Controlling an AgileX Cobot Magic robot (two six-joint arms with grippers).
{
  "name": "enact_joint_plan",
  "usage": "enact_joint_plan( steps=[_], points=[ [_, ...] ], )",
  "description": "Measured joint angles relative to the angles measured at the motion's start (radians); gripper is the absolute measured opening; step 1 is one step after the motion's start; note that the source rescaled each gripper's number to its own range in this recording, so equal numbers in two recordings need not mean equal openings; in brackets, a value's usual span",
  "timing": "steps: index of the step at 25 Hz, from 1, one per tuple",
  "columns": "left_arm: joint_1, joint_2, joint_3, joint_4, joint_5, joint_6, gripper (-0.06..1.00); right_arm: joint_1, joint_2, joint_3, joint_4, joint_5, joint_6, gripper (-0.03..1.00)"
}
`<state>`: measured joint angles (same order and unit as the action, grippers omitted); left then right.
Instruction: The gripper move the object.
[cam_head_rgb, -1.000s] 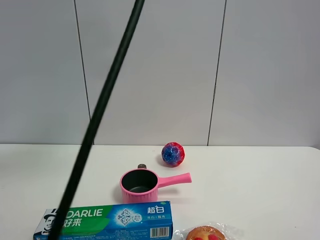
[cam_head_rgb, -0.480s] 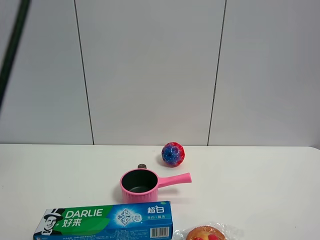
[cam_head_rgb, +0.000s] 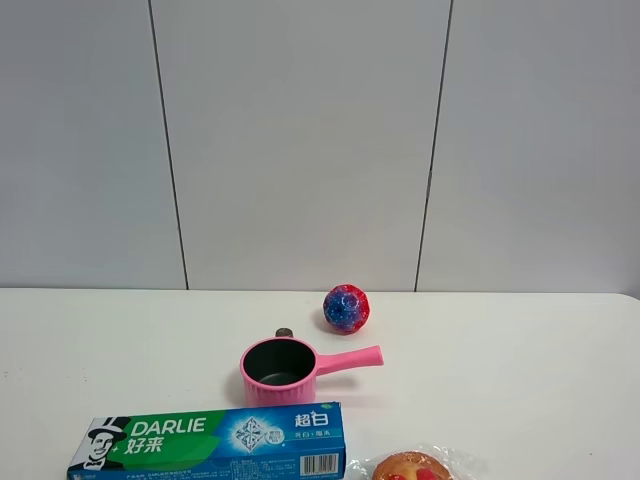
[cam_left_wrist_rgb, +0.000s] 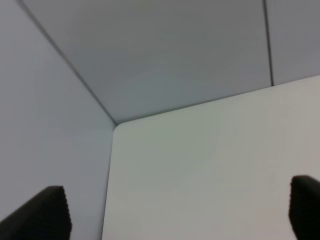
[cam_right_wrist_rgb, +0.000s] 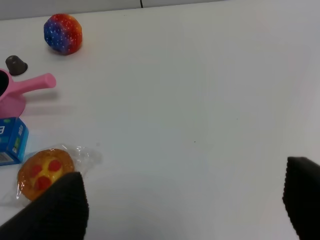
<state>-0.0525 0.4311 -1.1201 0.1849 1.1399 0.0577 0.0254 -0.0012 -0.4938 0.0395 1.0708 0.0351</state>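
Note:
The blue-and-green DARLIE toothpaste box (cam_head_rgb: 210, 440) lies flat at the front of the white table, left of centre; its blue end shows in the right wrist view (cam_right_wrist_rgb: 11, 141). No arm or gripper shows in the high view. The left gripper (cam_left_wrist_rgb: 177, 210) is open and empty, its two black fingertips (cam_left_wrist_rgb: 47, 212) wide apart over a bare table corner by the wall. The right gripper (cam_right_wrist_rgb: 187, 207) is open and empty, its fingertips (cam_right_wrist_rgb: 55, 207) wide apart over bare table, well to the right of the box.
A pink saucepan (cam_head_rgb: 290, 370) stands behind the box, handle pointing right. A blue-red ball (cam_head_rgb: 346, 308) sits near the wall. A wrapped round pastry (cam_head_rgb: 415, 466) lies right of the box. A small dark knob (cam_right_wrist_rgb: 16, 64) lies by the pan.
A black cable that crossed the left of the high view has swung left and out of sight. The box, pan, ball and pastry have not moved.

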Motion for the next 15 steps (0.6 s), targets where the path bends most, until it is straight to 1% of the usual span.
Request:
enact_joint_plan(
  steps=[3,7,10,15],
  points=[
    [0.03,-0.169,0.103,-0.033,0.001,-0.058,1.0,0.0,0.0,0.0,0.0,0.0,0.0,1.0],
    [0.032,-0.344,0.214,-0.036,0.039,-0.135,1.0,0.0,0.0,0.0,0.0,0.0,0.0,1.0],
    [0.032,-0.425,0.279,-0.038,0.078,-0.148,1.0,0.0,0.0,0.0,0.0,0.0,0.0,1.0],
    [0.032,-0.436,0.403,-0.049,0.059,-0.13,1.0,0.0,0.0,0.0,0.0,0.0,0.0,1.0]
  ],
)
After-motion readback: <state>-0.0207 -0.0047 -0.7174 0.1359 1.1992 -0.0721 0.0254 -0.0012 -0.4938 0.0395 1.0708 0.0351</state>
